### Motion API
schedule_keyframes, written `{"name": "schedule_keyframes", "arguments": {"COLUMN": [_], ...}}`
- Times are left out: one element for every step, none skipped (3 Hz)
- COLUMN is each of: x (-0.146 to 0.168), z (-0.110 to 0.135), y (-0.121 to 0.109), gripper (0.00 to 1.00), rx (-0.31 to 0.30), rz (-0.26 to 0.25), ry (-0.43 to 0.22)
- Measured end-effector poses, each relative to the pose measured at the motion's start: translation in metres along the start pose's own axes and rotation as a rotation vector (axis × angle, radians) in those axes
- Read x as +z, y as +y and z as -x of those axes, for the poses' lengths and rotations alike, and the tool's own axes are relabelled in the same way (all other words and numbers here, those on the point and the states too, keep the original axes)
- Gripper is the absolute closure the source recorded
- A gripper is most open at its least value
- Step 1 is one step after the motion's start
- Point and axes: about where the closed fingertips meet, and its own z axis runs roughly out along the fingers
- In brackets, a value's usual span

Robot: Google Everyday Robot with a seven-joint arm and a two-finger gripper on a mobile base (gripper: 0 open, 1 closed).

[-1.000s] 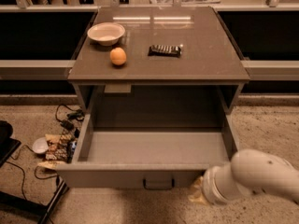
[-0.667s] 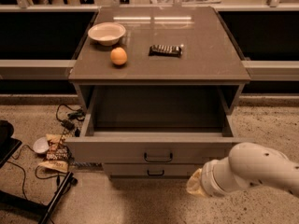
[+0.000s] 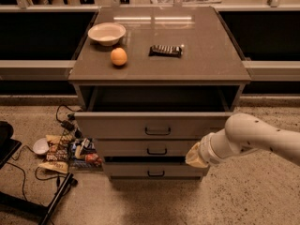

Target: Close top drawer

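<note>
The top drawer (image 3: 157,124) is the tall grey front panel with a small black centre handle (image 3: 157,131), just under the cabinet top. It stands out partway from the cabinet, with a dark gap (image 3: 159,100) above it. My gripper (image 3: 191,157) is at the end of the white arm (image 3: 253,137), which comes in from the right. It sits low, by the right end of the drawer fronts, below the top drawer's right corner.
On the cabinet top (image 3: 206,55) are a white bowl (image 3: 107,33), an orange (image 3: 118,56) and a dark snack bar (image 3: 165,50). Two narrower drawers (image 3: 157,151) (image 3: 156,173) sit below. Cables and snack packets (image 3: 65,149) litter the floor at left, beside a black stand (image 3: 28,203).
The top drawer has slid from wide open to partly open. My arm has followed it in toward the cabinet.
</note>
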Motion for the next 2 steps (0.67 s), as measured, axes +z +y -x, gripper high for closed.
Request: {"name": "schedule_keyframes", "arguments": {"x": [0.0, 0.001], "z": [0.0, 0.003], "y": [0.0, -0.026], "gripper": [1.0, 1.0], "rx": [0.0, -0.014], "rz": [0.001, -0.015], "ry": [0.0, 0.006]}}
